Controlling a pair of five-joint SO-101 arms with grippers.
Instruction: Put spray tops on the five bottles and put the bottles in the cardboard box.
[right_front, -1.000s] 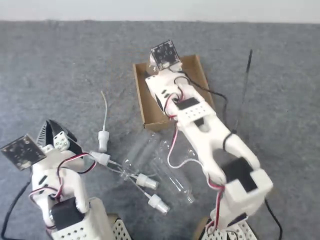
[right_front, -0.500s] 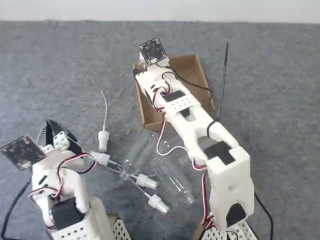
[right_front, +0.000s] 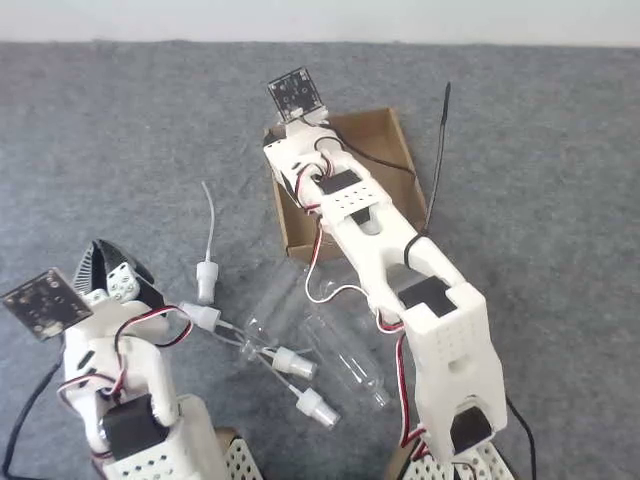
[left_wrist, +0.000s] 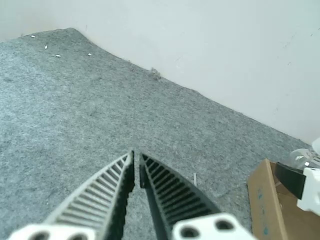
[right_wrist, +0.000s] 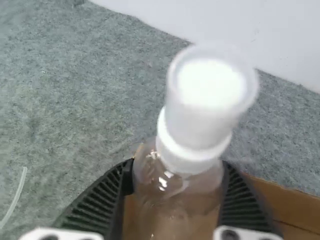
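Observation:
My right gripper (right_wrist: 178, 167) is opening around a clear bottle (right_wrist: 182, 185) fitted with a white spray top (right_wrist: 209, 100), upright over the far left corner of the cardboard box (right_front: 385, 150). In the high view my right arm (right_front: 375, 225) stretches across the box and covers most of its floor. My left gripper (left_wrist: 136, 159) is shut on nothing and hangs above the carpet at the near left (right_front: 105, 262). Several loose spray tops (right_front: 206, 276) with thin tubes and clear bottles (right_front: 275, 305) lie on the carpet between the arms.
Grey carpet (right_front: 120, 140) covers the table, with a white wall (left_wrist: 225, 55) behind it. A black cable (right_front: 437, 160) rises beside the box's right side. The brown box edge (left_wrist: 267, 210) shows past my left gripper.
My right arm has swung left over the box with the bottle in its gripper, towards the far left corner. The left arm has stayed still.

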